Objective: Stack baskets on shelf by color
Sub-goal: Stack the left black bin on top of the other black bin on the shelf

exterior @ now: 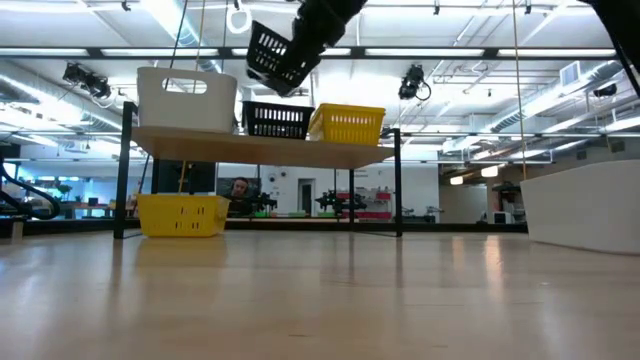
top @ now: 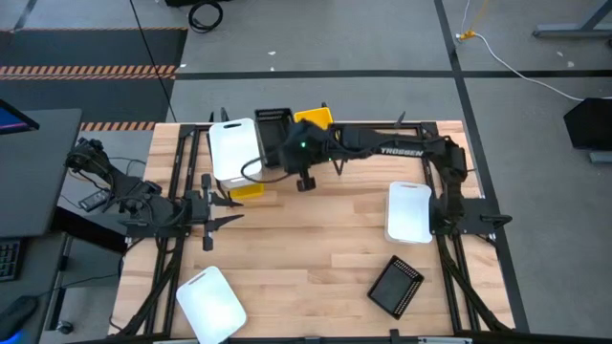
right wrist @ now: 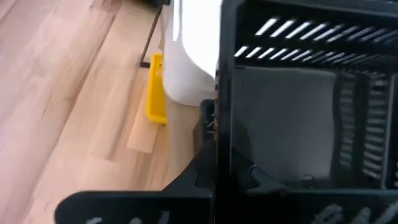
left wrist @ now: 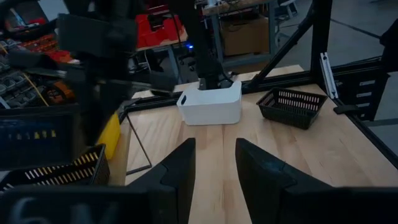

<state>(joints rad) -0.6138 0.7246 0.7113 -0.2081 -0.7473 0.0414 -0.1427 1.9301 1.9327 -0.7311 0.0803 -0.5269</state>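
R gripper is up above the shelf, jaws clamped on the wall of a perforated black basket that hangs tilted, just above the black basket already on the shelf. Risk: tilted basket could catch a corner on the lower one's rim instead of nesting, or knock the yellow basket right beside it; grip is on one thin wall only, so it may swing or slip on release. Shelf plank sits on thin black legs, a hard push down could rock it and shift the white basket at its other end. Another yellow basket sits on the worktop under the shelf. Still loose on the worktop: white basket near R arm base, black one and white one toward the near edge. L gripper waits high at the left side, jaws apart, nothing between. Materials: smooth matte plastic for white bins w/ rounded corners and handle slot; black and yellow are slotted mesh-like plastic, light and slightly flexy; plank and worktop light wood, slick.
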